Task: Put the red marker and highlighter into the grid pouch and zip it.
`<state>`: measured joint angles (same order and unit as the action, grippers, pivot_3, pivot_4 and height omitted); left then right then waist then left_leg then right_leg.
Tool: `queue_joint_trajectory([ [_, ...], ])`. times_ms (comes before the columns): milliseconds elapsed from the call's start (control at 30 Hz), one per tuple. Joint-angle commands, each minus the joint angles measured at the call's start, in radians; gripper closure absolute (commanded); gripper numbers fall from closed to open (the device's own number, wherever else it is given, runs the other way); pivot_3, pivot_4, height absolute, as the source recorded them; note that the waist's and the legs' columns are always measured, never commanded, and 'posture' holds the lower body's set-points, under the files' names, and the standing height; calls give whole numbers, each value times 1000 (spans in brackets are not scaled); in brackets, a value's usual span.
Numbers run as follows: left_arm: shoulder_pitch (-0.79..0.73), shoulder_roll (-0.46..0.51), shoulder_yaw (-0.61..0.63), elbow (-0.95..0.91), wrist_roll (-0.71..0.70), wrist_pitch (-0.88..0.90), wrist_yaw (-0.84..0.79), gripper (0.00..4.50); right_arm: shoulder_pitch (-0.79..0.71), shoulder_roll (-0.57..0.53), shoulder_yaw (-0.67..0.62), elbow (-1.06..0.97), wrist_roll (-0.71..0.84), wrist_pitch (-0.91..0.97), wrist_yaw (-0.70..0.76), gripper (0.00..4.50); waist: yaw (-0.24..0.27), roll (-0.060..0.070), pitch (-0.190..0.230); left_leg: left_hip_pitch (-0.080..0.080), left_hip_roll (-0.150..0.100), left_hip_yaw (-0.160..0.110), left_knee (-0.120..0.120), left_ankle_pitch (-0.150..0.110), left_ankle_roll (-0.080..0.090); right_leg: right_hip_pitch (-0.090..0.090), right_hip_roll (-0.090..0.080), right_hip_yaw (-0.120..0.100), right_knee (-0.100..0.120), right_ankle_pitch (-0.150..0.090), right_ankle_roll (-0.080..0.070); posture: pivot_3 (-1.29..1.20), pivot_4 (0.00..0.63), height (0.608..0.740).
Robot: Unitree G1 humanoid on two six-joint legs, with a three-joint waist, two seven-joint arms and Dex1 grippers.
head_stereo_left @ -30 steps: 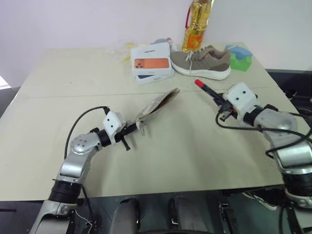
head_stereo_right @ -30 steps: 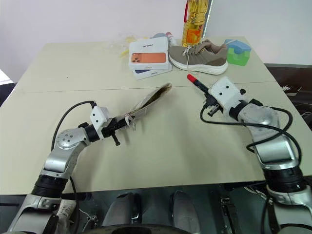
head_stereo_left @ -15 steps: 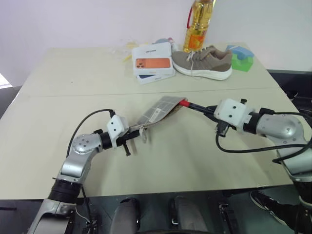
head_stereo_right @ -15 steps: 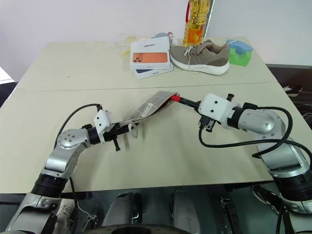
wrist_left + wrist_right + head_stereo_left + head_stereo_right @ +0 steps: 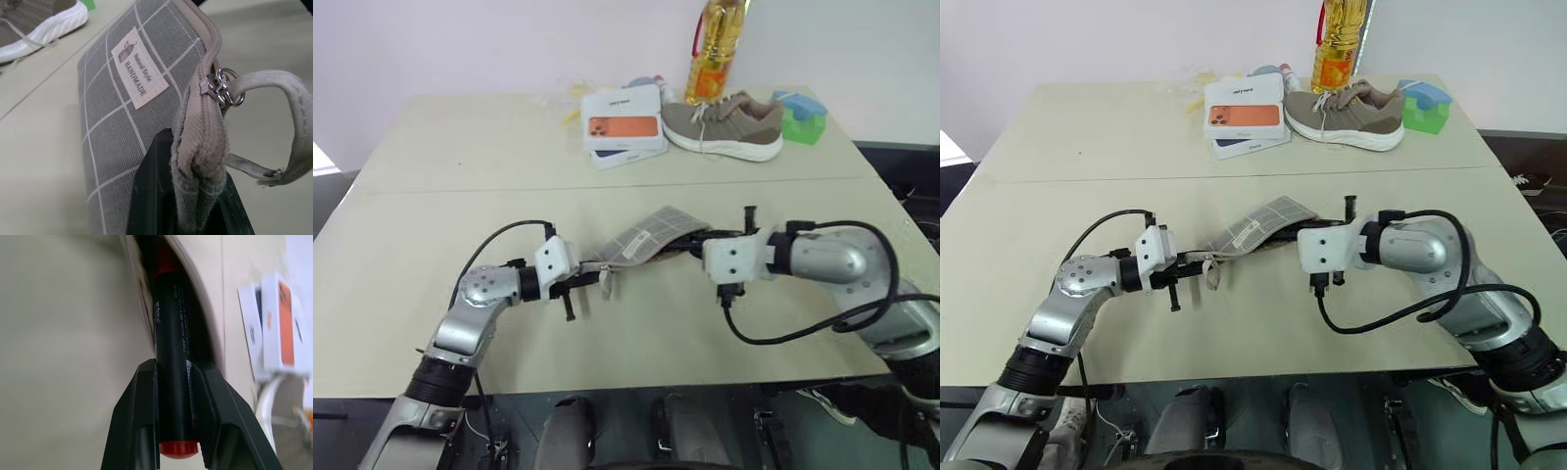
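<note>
Grid pouch [image 5: 122,127]: flat grey woven fabric, white grid lines, cream "HANDMADE" label, beige zipper tape, metal ring pull with fabric loop; held above the bench [image 5: 460,157] mid-front, long axis running left to right, far end raised; left hand [image 5: 570,281] clamped shut on its near corner; red marker [image 5: 172,367]: slim cylinder, glossy black barrel, red ends; pinched between the right hand's [image 5: 722,259] fingers, tip pointing into the pouch mouth.
</note>
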<state>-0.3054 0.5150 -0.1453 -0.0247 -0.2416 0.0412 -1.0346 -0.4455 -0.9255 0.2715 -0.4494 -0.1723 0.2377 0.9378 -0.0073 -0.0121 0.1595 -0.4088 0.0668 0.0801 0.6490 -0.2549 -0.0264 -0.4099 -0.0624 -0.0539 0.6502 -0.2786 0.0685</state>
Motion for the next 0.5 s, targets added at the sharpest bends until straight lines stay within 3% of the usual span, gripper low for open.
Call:
queue_joint_trajectory([
  [33, -19, 5, -5, -46, -15, 10, -13, 4500, -38, 31, 1, -60, -10, 8, 10, 3029, -2, 0, 0, 0, 0, 0, 0, 0, 0, 0, 0, 0, 0, 0, 0, 0, 150, 740],
  [167, -12, 2, 6, -41, -2, 2, 7, 4500, -28, 49, -52, -58, 9, 22, -4, 1137, -1, 0, 0, 0, 0, 0, 0, 0, 0, 0, 0, 0, 0, 0, 0, 0, 150, 740],
  [333, -18, -29, 32, 8, 29, -24, 94, 4500, -20, 158, -215, -106, 241, 252, -13, 1137, -1, 0, 0, 0, 0, 0, 1, 0, 0, 0, 0, 0, 0, 0, 0, 0, 150, 740],
  [400, -43, -72, 43, 46, 51, -43, 170, 4500, -7, 222, -283, -151, 385, 438, -25, 1137, 2, 0, 0, 0, 0, -1, 1, 0, 0, 1, 0, 0, 0, 0, 0, 0, 150, 740],
  [500, -81, -138, 40, 98, 90, -73, 269, 4500, 29, 296, -304, -212, 517, 632, -62, 1137, 11, 0, 0, 0, 0, -1, 2, 0, 0, 2, 0, 0, 1, 0, 0, 0, 150, 740],
])
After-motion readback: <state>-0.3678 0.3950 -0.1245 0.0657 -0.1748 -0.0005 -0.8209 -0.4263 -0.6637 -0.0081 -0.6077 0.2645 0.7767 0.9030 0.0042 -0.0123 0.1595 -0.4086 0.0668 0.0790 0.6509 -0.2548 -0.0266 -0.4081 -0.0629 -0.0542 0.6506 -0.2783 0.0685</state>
